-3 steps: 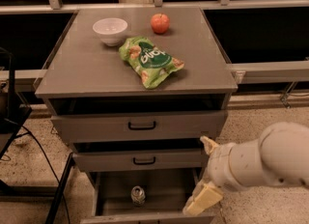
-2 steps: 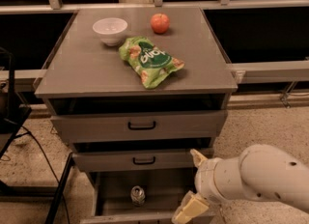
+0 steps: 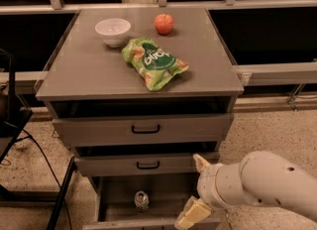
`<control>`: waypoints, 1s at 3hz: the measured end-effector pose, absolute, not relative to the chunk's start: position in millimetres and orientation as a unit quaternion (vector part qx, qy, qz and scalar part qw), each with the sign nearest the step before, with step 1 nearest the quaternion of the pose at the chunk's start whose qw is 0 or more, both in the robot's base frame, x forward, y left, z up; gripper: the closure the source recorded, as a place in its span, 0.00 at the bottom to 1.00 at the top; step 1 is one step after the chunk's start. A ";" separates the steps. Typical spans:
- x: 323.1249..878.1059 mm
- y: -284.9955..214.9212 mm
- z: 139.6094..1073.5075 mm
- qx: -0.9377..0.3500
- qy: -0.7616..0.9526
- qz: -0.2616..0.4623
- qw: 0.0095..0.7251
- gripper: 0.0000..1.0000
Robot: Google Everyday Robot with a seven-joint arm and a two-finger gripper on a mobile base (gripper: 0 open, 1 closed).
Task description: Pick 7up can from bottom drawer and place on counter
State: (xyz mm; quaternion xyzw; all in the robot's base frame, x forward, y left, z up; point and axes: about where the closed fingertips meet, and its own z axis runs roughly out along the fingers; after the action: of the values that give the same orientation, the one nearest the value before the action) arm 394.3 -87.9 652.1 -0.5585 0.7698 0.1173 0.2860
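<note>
Camera view shows the bottom drawer (image 3: 115, 194) pulled open, with the 7up can (image 3: 141, 200) standing upright on its grey floor, near the middle. The gripper (image 3: 196, 188) hangs at the drawer's right front corner, to the right of the can and apart from it, its two pale fingers spread wide with nothing between them. So the pick is not yet made: the arm must reach left and down to close around the can, then lift it out and set it on the counter (image 3: 89, 70). Up there a white bowl (image 3: 113, 29), an apple (image 3: 164, 24) and a green chip bag (image 3: 153, 61) take the back and middle.
</note>
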 end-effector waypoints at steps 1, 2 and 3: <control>408.9 -88.4 625.3 -0.570 0.763 0.107 0.288 0.00; 417.7 -90.7 608.1 -0.577 0.758 0.101 0.288 0.00; 428.2 -94.1 586.1 -0.581 0.748 0.107 0.304 0.00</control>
State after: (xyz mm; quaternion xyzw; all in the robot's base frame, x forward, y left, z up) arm 428.2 -94.1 586.1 -0.5805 0.7480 0.1069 0.3035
